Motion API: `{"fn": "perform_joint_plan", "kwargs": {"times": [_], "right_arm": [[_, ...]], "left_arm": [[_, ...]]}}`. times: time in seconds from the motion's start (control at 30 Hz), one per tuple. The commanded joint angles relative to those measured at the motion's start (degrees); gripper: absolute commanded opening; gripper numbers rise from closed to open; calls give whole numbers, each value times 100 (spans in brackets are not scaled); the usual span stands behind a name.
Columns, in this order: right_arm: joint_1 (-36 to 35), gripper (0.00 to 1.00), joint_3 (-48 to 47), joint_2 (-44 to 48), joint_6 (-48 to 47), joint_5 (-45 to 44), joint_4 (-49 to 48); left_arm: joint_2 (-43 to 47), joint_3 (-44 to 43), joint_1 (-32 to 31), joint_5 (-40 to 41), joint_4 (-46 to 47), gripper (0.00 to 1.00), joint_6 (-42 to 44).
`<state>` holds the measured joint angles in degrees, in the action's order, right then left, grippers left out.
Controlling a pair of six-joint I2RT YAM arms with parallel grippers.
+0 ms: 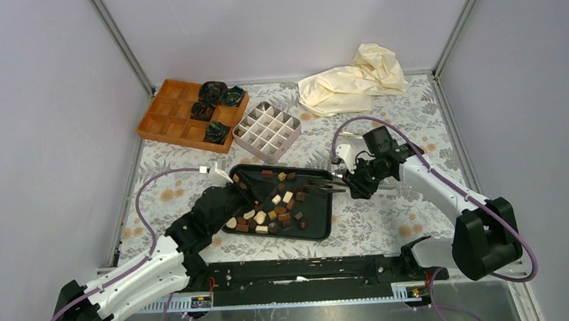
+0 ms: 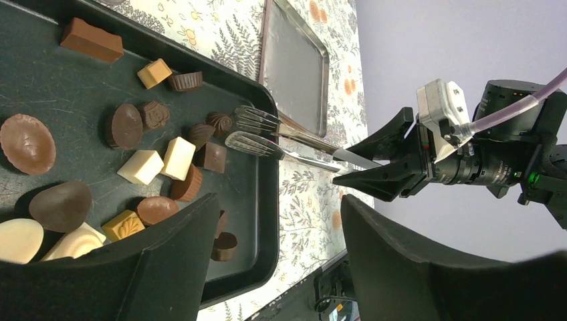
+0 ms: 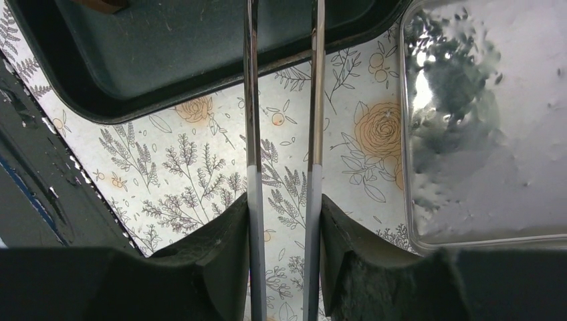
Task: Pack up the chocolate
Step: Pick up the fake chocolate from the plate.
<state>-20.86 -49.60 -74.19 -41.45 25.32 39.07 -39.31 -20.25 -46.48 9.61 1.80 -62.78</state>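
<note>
Lilac-grey walls enclose a floral-patterned counter (image 1: 388,221). At back left stands an orange compartment tray (image 1: 168,108), four of its cells holding crumpled black-green paper cups (image 1: 212,91) and the others bare. Just to its right is a white gridded box (image 1: 267,130), a cell or two at its left corner holding a piece, the rest unfilled. Nearly all the chocolate (image 1: 275,209) in view, dark, light brown and cream pieces, lies loose in the black tray (image 1: 315,210) at centre. A cream cloth (image 1: 354,79) is bunched at back right. Packing is judged to be at its very start: only a piece or two sit in the gridded box, and most of the assortment is left to transfer.

Left gripper (image 2: 279,200): it hovers over the left part of the black tray with its fingers spread wide and holding nothing. It is not touching the tray.

Right gripper (image 3: 281,221): its fingers are pressed against the two arms of a pair of metal tongs (image 1: 320,186). The arms stand apart, and their fork-like tips reach over the tray's right rim near several dark pieces, with nothing seen between them. A shallow metal tray (image 3: 481,134) lies on the counter just beside this gripper.
</note>
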Motion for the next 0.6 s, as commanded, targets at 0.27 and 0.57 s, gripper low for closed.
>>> {"fn": "perform_joint_plan", "kwargs": {"times": [0.27,0.57], "right_arm": [[-179,45,-348,-159,100,70,-219],[-319,45,-427,-329,49,-17,-300]], "left_arm": [[204,-137,-37,319,99,74,100],[306,-278,-31,335,-290,74,-21]]}}
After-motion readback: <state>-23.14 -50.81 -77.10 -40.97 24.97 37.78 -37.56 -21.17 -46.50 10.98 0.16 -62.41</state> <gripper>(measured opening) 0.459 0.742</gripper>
